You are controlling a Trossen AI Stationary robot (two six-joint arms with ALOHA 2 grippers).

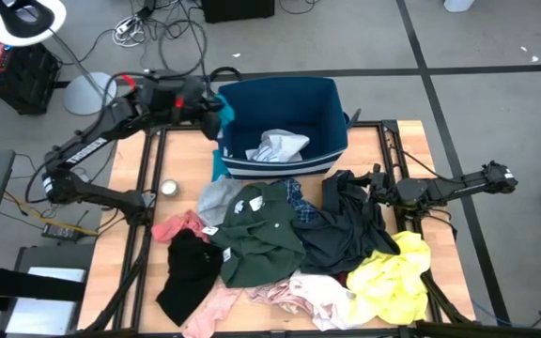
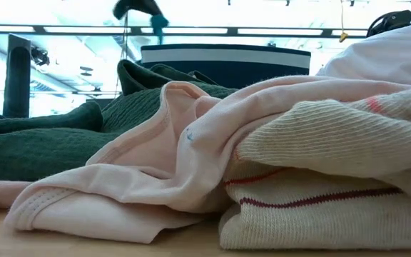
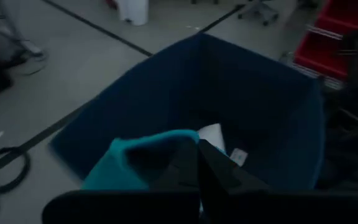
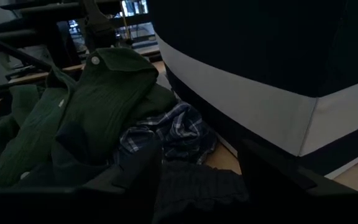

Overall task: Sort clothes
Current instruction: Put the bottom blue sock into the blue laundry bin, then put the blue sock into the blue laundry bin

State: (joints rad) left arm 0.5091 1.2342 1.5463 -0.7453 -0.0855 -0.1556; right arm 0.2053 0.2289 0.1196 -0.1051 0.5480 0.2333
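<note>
My left gripper (image 1: 212, 105) is raised over the left rim of the navy bin (image 1: 338, 111) and is shut on a teal garment (image 1: 224, 115). The garment also shows in the left wrist view (image 3: 129, 163) and the low view (image 2: 160, 26). A white garment (image 1: 278, 145) lies in the bin. My right gripper (image 4: 197, 171) is open, low over a dark grey garment (image 4: 194, 183) at the pile's right side (image 1: 350, 221). The pile on the table holds dark green (image 1: 261, 230), black (image 1: 188, 270), yellow (image 1: 394, 277), pale pink (image 1: 299, 296), salmon (image 1: 181, 225) and blue plaid (image 4: 166, 134) clothes. My left gripper pinches a bunched part of the teal garment (image 3: 166, 155) between its two shut fingers (image 3: 219, 171). The garment hangs below the fingers, lifted clear of the table, at the bin's left rim. Whether my right gripper touches the dark grey garment, I cannot tell.
A small round tin (image 1: 168, 188) sits on the table to the left of the pile. The bin's striped wall (image 4: 247, 102) stands close beyond my right gripper. Bare wood (image 1: 130, 202) shows at the table's left side. Cream and pink knitwear (image 2: 312, 143) lies close in front of the low camera.
</note>
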